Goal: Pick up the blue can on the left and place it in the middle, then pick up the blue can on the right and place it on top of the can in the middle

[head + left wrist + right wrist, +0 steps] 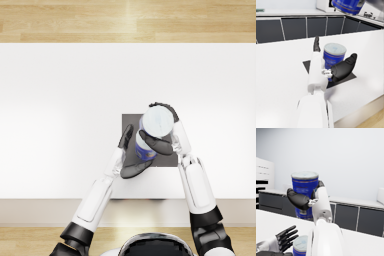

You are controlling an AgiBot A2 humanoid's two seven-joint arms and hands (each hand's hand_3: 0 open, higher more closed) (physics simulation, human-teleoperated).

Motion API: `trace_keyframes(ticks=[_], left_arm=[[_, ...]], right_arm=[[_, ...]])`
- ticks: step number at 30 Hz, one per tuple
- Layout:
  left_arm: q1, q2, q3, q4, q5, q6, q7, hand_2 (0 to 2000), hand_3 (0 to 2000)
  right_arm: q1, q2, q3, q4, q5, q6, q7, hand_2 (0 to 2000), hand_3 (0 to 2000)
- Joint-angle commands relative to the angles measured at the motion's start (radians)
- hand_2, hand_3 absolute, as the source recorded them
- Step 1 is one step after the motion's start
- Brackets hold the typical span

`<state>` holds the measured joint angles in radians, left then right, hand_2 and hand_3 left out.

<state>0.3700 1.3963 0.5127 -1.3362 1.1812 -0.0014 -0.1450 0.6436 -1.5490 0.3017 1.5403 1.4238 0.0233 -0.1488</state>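
Head view: the robot's right hand (161,134) is wrapped around a blue can (156,125) and holds it in the air over the dark square mat (131,120) at the middle of the white table (60,100), hiding most of what stands beneath. In the left wrist view, a 2nd blue can (334,58) stands upright on that mat, its pale lid bare, while the lifted can shows only as a blue base at the picture's upper edge, well above it. The left hand (338,65) holds nothing; its fingers are spread apart, just beside the standing can, and whether they touch it cannot be told. The right wrist view shows the carried can (305,195) upright in the grip, with the lid of the lower can (301,243) showing below.

Step 1 appears done, with 1 can set in the middle. The stacking step is in hand. The next move likely calls for centring the carried can squarely over the lower lid, keeping it level, lowering until base meets lid, and only then letting go
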Motion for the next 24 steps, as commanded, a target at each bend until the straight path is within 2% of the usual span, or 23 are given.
trace_keyframes(ticks=[1,4,7,14,22,23,24], left_arm=[[-0.119,-0.081,-0.129,-0.296,0.0,0.0,0.041,0,0],[-0.156,-0.095,-0.209,-0.39,0.0,0.001,0.107,0,0],[-0.16,-0.088,-0.25,-0.415,0.0,0.001,0.131,0,0],[-0.16,-0.071,-0.324,-0.486,0.0,0.001,0.144,0,0],[-0.15,-0.049,-0.359,-0.495,0.0,0.001,0.145,0,0],[-0.151,-0.047,-0.36,-0.495,0.0,0.001,0.145,0,0],[-0.146,-0.044,-0.366,-0.492,0.0,0.001,0.145,0,0]], right_arm=[[0.025,-0.013,0.04,-0.016,0.0,-0.034,-0.026,2000,1520],[0.006,-0.011,0.067,-0.039,0.0,-0.082,-0.064,2000,1520],[-0.01,-0.009,0.086,-0.048,0.0,-0.104,-0.08,2000,1520],[-0.043,-0.007,0.074,-0.102,0.0,-0.127,-0.085,2000,1520],[-0.071,-0.008,0.078,-0.127,0.0,-0.153,-0.086,2000,1520],[-0.078,-0.007,0.084,-0.128,0.0,-0.155,-0.087,639,1193],[-0.083,-0.007,0.084,-0.124,-0.001,-0.198,-0.088,0,867]])
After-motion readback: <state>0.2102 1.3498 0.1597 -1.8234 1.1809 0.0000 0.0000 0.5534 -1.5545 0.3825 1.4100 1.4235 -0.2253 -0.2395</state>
